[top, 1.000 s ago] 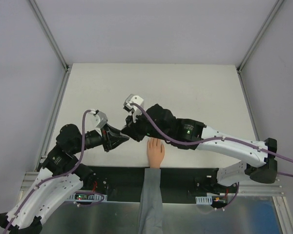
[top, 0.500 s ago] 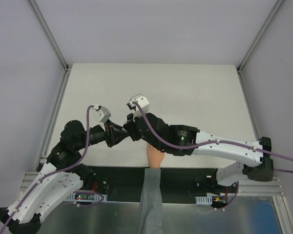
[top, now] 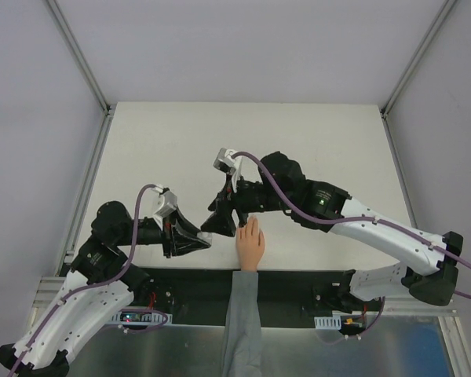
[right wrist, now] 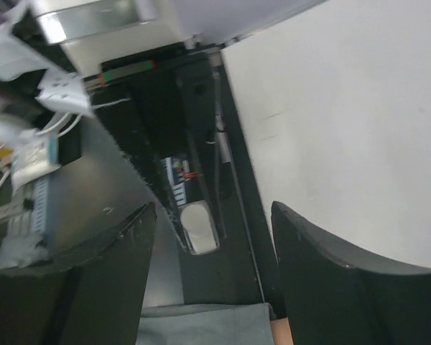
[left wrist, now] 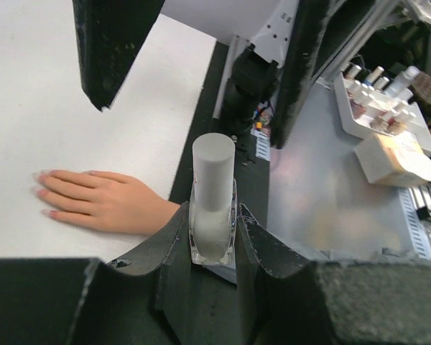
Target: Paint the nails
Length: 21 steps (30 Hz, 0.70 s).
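Note:
A small peach hand (top: 250, 243) with a grey sleeve (top: 242, 314) lies palm down at the table's near edge. Its nails (left wrist: 40, 192) are tiny pale tips at the finger ends. My left gripper (left wrist: 213, 212) is shut on a clear nail polish bottle with a frosted white cap (left wrist: 213, 165), held just left of the hand. In the top view the left gripper (top: 196, 243) sits beside the hand. My right gripper (top: 222, 224) hangs above the bottle, open and holding nothing. Between its two fingers the right wrist view looks down on the cap (right wrist: 199, 228).
A black strip (top: 298, 287) runs along the table's near edge under the sleeve. Off the table, a white tray of small bottles (left wrist: 377, 100) and a beige box (left wrist: 396, 159) rest on the metal bench. The white tabletop (top: 314, 149) stretches beyond both arms.
The right gripper, shut at the bottle's cap before, has opened and drawn back up and to the right. The left gripper has carried the bottle down towards the near edge.

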Motion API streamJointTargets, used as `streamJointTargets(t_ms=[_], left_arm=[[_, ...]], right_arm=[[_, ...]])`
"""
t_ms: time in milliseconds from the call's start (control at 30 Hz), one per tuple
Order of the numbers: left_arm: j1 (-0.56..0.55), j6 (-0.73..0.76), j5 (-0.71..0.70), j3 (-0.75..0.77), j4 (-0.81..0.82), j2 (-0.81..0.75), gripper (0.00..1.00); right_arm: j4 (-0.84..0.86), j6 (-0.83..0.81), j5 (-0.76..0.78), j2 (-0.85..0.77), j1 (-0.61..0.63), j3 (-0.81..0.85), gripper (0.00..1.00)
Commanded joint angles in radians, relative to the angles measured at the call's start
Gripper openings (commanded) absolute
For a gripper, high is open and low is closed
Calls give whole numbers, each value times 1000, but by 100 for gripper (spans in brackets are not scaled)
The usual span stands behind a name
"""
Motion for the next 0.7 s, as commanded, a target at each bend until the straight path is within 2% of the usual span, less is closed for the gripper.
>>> streamJointTargets(t_ms=[0, 100, 433, 633, 667], left_arm=[[6, -41, 127, -4, 74, -43, 0], [6, -50, 127, 3, 85, -62, 0], [6, -67, 140, 23, 108, -63, 0], [6, -54, 62, 40, 112, -71, 0], [6, -49, 26, 42, 114, -71, 0]], right_arm=[[106, -60, -368, 18, -3, -6, 62], [158, -41, -396, 25, -3, -17, 54], [221, -9, -447, 64, -3, -21, 43], [225, -14, -462, 65, 0, -37, 32], [225, -14, -461, 62, 0, -41, 25]])
